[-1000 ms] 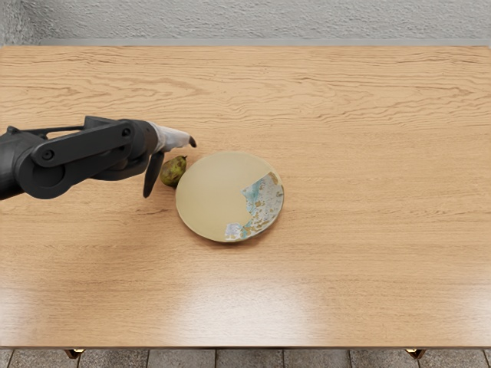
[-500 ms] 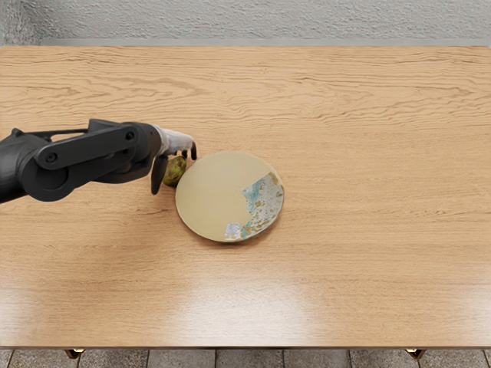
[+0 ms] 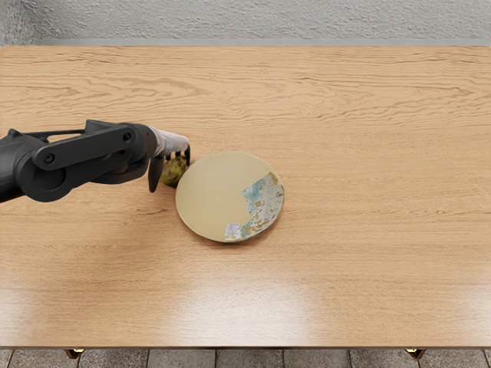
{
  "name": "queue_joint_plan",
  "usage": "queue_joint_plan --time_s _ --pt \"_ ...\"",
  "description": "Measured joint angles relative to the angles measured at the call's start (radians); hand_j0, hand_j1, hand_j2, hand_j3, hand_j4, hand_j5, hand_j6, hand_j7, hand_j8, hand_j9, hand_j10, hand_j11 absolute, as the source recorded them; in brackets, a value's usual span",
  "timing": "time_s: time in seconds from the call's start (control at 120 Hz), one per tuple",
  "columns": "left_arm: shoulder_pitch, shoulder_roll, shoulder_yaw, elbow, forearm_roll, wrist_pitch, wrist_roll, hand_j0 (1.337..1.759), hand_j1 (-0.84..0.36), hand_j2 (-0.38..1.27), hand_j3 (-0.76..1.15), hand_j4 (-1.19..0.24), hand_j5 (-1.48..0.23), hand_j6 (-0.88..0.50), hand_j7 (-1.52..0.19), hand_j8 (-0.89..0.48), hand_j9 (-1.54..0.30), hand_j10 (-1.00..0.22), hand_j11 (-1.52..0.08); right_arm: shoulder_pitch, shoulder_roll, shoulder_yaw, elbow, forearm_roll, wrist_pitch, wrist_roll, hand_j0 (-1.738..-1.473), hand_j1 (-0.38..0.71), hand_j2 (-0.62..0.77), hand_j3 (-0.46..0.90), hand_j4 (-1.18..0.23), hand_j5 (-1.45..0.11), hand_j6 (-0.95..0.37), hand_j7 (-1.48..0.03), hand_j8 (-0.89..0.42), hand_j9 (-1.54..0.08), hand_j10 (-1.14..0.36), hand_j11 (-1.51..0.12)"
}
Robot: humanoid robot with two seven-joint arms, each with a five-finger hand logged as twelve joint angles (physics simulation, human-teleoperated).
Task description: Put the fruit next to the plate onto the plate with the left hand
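A small green-brown pear (image 3: 176,172) lies on the table just left of a round beige plate (image 3: 219,192) that has a patterned patch on its right side. My left hand (image 3: 170,163) comes in from the left on a dark arm and sits over the pear. Its fingers are curled down around the fruit, the thumb on the pear's left and the other fingers on top and right. The pear still rests on the table and is partly hidden by the fingers. The right arm does not show.
The wooden table (image 3: 345,115) stretches wide on all sides of the plate. A grey wall runs behind its far edge, and the near edge lies at the bottom of the view.
The left hand's fingers went from spread above the pear to curled down around it. The arm barely shifted. Pear and plate stayed in place.
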Motion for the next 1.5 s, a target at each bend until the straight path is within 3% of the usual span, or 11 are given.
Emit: queue_joint_plan --time_s 0.517,0.8,1.092,1.5 --pt "0.002 -0.009 0.007 0.006 -0.010 -0.009 0.001 1.658 -0.26 0.10 0.00 -0.52 -0.66 -0.43 -0.66 -0.51 -0.66 -0.51 -0.66 0.000 0.000 0.000 0.000 0.000 0.000 0.000 -1.658 -0.35 0.00 0.00 0.00 0.00 0.00 0.00 0.00 0.00 0.00 0.00" --pt "0.007 -0.009 0.008 0.020 -0.012 -0.009 0.001 1.655 -0.29 0.30 0.00 -0.63 -0.82 -0.45 -0.84 -0.57 -0.84 -0.63 -0.84 0.000 0.000 0.000 0.000 0.000 -0.002 0.000 -1.658 -0.35 0.00 0.00 0.00 0.00 0.00 0.00 0.00 0.00 0.00 0.00" --pt "-0.009 0.015 -0.004 0.017 -0.023 -0.043 0.001 1.655 -0.29 0.30 0.00 -0.61 -0.90 -0.41 -0.90 -0.55 -0.89 -0.66 -0.89 0.000 0.000 0.000 0.000 0.000 -0.002 0.000 -1.658 -0.35 0.00 0.00 0.00 0.00 0.00 0.00 0.00 0.00 0.00 0.00" --pt "-0.100 0.021 -0.023 0.001 -0.104 -0.110 0.001 1.655 -0.30 0.33 0.00 -0.60 -0.90 -0.41 -0.91 -0.56 -0.90 -0.67 -0.90 0.000 0.000 0.000 0.000 0.000 -0.001 0.000 -1.658 -0.35 0.00 0.00 0.00 0.00 0.00 0.00 0.00 0.00 0.00 0.00"
